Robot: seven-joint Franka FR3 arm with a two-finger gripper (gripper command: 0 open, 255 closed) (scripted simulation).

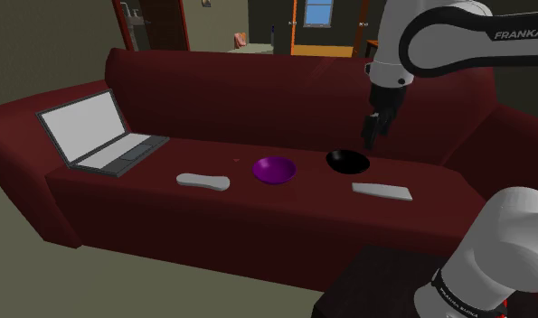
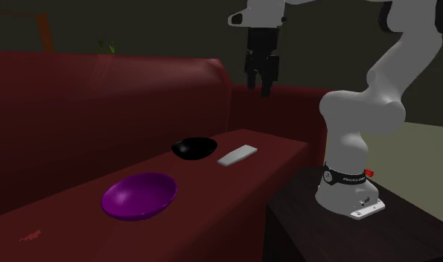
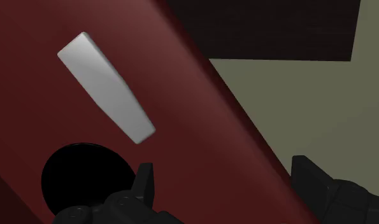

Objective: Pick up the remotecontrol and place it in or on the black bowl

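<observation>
Gripper (image 1: 370, 137) was observed raised above the dark red sofa seat (image 1: 149, 203), fingers (image 3: 146, 181) set well apart, nothing held or touched; remote control (image 1: 382, 191) was noted as a plain pale grey flat bar, laid on the seat just beside the black bowl (image 1: 347, 162), not touching it; black bowl and purple bowl (image 1: 274, 169) were both found empty.

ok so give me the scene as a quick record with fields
surface: dark red sofa seat
target: grey remote, flat on the seat, beside the black bowl, not touching it
hand: gripper high over that end of the seat, fingers open, holding nothing
others: purple bowl, open laptop, second grey flat object
</observation>
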